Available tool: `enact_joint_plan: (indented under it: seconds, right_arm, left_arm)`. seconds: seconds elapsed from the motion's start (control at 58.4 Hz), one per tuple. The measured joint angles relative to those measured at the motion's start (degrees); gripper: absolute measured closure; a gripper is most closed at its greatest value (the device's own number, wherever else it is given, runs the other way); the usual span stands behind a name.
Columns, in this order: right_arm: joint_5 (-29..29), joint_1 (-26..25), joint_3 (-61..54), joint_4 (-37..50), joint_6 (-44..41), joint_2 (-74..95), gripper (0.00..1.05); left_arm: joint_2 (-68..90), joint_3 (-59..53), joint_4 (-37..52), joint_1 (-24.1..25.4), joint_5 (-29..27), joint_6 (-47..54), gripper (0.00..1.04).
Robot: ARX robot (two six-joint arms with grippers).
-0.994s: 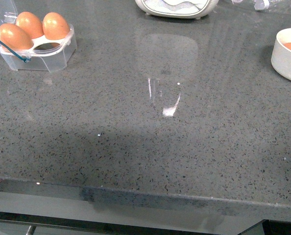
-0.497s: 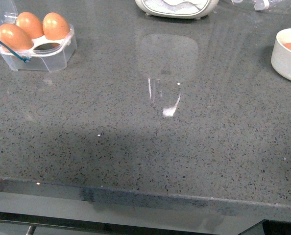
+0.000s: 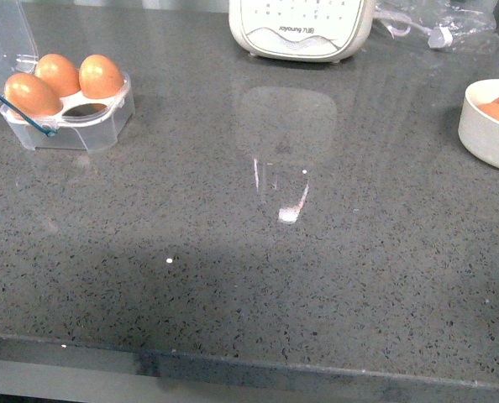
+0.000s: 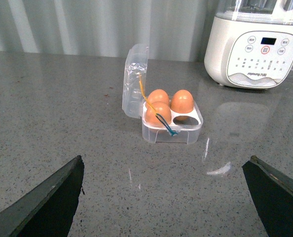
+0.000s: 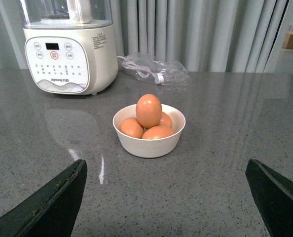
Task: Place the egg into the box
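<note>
Clear plastic is forming the box, which is sitting on the grey speckled surface well ahead of the left pincer, roughly in line with the gap between its fingers. That pincer is hanging released, its two dark fingers spread wide and gripping nothing. The hinged lid is standing upright, swung back so that the cells are lying open from above. Three brown eggs are filling three of them. The fourth cell, on the side nearer the left pincer, is showing empty, and I judge it is waiting for the next one.

Further along, a white appliance is standing beyond both pincers at the back of the surface, out of the working lane, with a clear bag holding a cable lying just beside it.

On the right, a round white bowl is resting well ahead of the right pincer, again between its fingers. The egg is perching on top of the others piled inside, so it is sticking up above the rim and looks the easiest to take. The right pincer is likewise hanging released and empty. The egg is lying well apart from the box, so the task seems to be needing a fetch from the bowl and a gentle carry across to the vacant cell.
</note>
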Motion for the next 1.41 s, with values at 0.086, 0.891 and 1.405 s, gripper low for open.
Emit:
enact_joint_plan:
  seconds: [0.086, 0.891, 1.405]
  right_arm:
    - [0.00, 0.00, 0.00, 0.00, 0.00, 0.00, 0.07]
    - [0.00, 0.00, 0.00, 0.00, 0.00, 0.00, 0.07]
    - [17.18, 0.26, 4.92, 12.39, -2.97, 14.91, 0.07]
  left_arm:
    - [0.00, 0.00, 0.00, 0.00, 0.00, 0.00, 0.07]
    - [0.00, 0.00, 0.00, 0.00, 0.00, 0.00, 0.07]
    - [0.00, 0.00, 0.00, 0.00, 0.00, 0.00, 0.07]
